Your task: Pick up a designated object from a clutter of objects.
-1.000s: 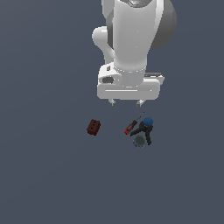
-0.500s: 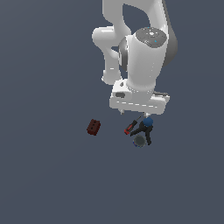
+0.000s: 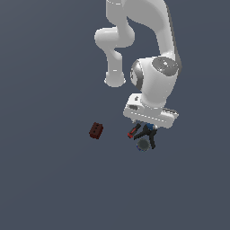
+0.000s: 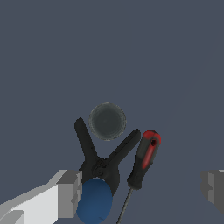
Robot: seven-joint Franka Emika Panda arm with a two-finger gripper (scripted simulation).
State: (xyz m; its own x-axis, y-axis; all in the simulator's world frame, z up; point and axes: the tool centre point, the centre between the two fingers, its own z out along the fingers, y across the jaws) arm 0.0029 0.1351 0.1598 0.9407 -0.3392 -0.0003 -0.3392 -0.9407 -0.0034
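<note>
So the gripper (image 4: 141,188) is hanging right above the little pile, fingers spread wide with nothing between them except empty air. One finger (image 4: 70,192) sits just beside the blue knob (image 4: 95,200) of the black V-shaped thing (image 4: 101,164); the other is way off on the far side of the screwdriver.

The black V-shaped thing lies flat on the dark floor (image 3: 49,179), its two thick arms splayed out from the knob end. The grey disc (image 4: 107,121) sits right in the mouth of the V, close to both arm tips. The red-handled screwdriver (image 4: 144,161) lies alongside one arm, very near it, thin shaft pointing back toward the gripper.

From the exterior view the whole cluster (image 3: 143,134) is tucked under the arm's hand, and the dark red block (image 3: 95,130) sits well apart from it, at about 9 o'clock.
</note>
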